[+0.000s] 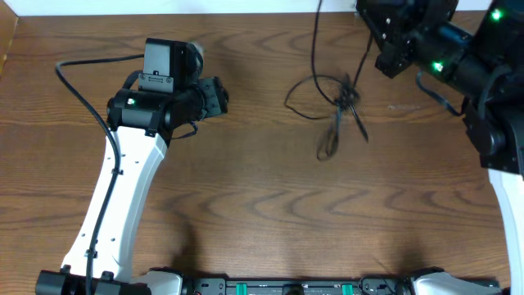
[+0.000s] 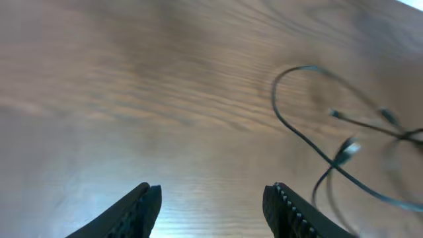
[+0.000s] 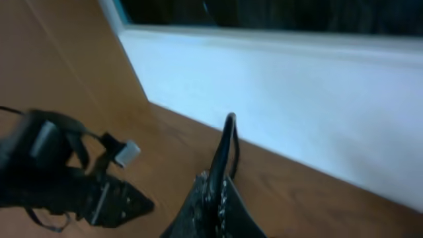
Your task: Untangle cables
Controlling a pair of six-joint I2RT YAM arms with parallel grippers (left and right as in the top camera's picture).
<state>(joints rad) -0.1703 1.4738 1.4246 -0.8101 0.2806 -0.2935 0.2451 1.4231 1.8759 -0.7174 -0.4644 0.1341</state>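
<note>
Right pincer (image 3: 213, 185) clamps black cable (image 3: 229, 132); left pincer (image 2: 211, 193) agape

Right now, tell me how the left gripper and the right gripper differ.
The left gripper is open; the right gripper is shut. The left gripper holds nothing; the right gripper pinches a strand of the thin black cable. The left gripper is over bare wooden table; the right gripper is near the white wall at the table's far edge. Both are dark in colour.
</note>
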